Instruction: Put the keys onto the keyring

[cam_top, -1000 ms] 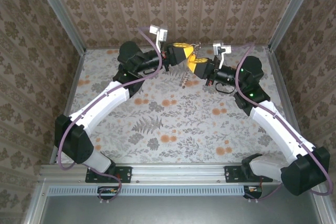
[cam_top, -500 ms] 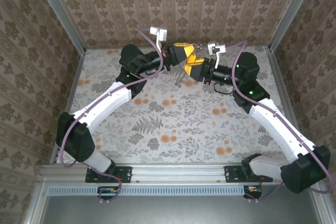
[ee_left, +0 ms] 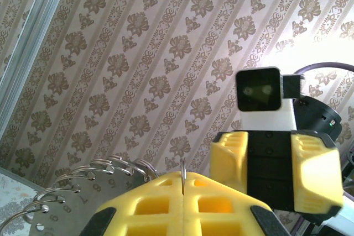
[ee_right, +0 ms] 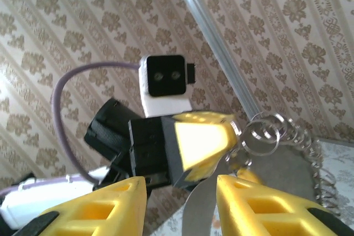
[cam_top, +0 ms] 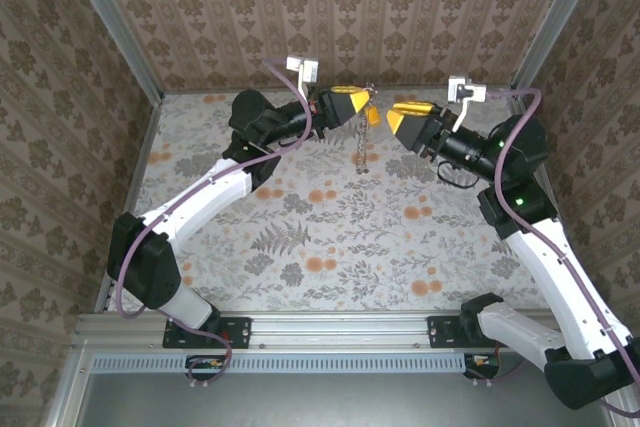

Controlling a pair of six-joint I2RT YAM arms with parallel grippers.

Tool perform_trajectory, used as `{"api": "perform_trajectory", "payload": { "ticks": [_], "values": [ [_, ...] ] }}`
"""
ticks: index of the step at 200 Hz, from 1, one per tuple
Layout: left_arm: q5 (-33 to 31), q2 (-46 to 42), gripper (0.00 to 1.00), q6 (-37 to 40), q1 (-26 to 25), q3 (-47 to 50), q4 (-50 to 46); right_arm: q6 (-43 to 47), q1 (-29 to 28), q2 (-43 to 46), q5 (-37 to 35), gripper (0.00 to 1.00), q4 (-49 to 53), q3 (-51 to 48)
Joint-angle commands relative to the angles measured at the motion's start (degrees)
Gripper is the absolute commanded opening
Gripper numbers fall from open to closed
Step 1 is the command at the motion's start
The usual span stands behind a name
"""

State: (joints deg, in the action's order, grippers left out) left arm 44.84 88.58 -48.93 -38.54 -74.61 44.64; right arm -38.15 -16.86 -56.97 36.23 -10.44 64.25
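Observation:
My left gripper [cam_top: 362,104] hovers above the far middle of the table, shut on the keyring [cam_top: 364,137]. The ring is a string of thin silvery loops hanging down toward the table. In the left wrist view one loop [ee_left: 183,171] stands edge-on, pinched in the seam of the shut yellow jaws, and more loops [ee_left: 88,178] curl off to the left. A small key [cam_top: 373,115] with an orange-yellow head dangles just under those fingertips; whether it is threaded on a loop is unclear. My right gripper [cam_top: 392,114] is a short way to the right, open and holding nothing, its fingers [ee_right: 94,208] partly apart.
The table [cam_top: 330,237] has a floral cloth. Patterned walls stand close behind, and metal corner posts [cam_top: 110,22] rise at the back left and back right. A grey flat piece [ee_left: 61,216] hangs with the loops. Both arms reach high over the table's far half.
My right gripper has opened and drawn back to the right, away from the left gripper. The left gripper has stayed in place, shut on the keyring, with the chain now hanging free.

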Motion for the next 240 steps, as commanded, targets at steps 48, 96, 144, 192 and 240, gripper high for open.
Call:
{"api": "perform_trajectory", "payload": {
  "ticks": [48, 96, 144, 192, 240],
  "values": [
    [-0.83, -0.77, 0.0, -1.43, 0.03, 0.32, 4.93, -12.73, -0.36, -6.72, -1.61, 0.33, -13.72, 1.93],
    [-0.87, -0.73, 0.0, -1.43, 0.0, 0.34, 4.93, -12.8, -1.12, -8.11, -1.3, 0.3, -14.53, 2.33],
    [-0.83, -0.43, 0.0, -1.48, -0.09, 0.09, 4.88, -12.3, -2.32, -9.12, -0.53, 0.3, -14.54, 2.42],
    [-0.82, -0.35, 0.0, -1.52, -0.21, -0.19, 4.87, -11.61, -2.94, -9.65, -0.49, 0.29, -14.18, 2.22],
    [-0.79, -0.28, 0.0, -1.49, -0.25, -0.22, 4.75, -10.77, -3.18, -9.83, -0.8, 0.31, -13.28, 1.86]
  ]
}}
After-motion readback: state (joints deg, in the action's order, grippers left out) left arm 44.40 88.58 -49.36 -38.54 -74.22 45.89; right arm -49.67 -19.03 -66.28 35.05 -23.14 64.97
